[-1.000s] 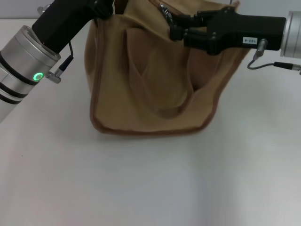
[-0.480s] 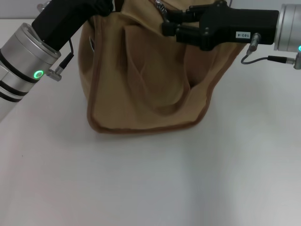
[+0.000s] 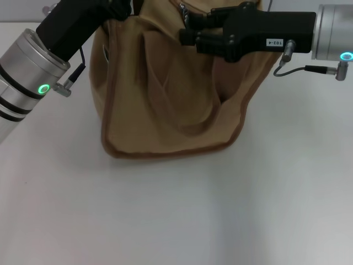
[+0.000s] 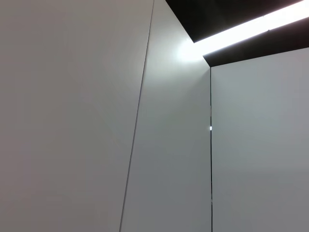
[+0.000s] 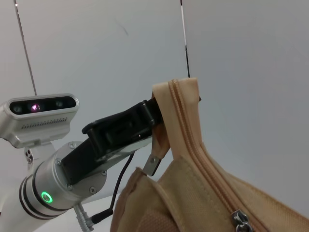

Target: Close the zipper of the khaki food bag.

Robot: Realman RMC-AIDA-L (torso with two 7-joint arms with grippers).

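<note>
The khaki food bag (image 3: 165, 94) stands on the white table, at the top middle of the head view. My left gripper (image 3: 118, 6) is shut on the bag's left top end and holds it up; the right wrist view shows it (image 5: 155, 118) pinching that end. The zipper (image 5: 193, 145) runs along the bag's top, and its silver pull tab (image 5: 240, 220) sits low in that view. My right gripper (image 3: 187, 30) is at the bag's top, part open by the pull tab (image 3: 183, 8). The closed part of the zipper lies on the left, between the held end and the pull tab.
The loose strap's metal tip (image 5: 152, 165) hangs below the held end of the bag. The white table (image 3: 176, 210) spreads in front of the bag. The left wrist view shows only wall and ceiling.
My right gripper has moved left along the bag's top, and the silver pull has moved left with it. The bag's top has leaned a little to the left. The left arm has stayed put.
</note>
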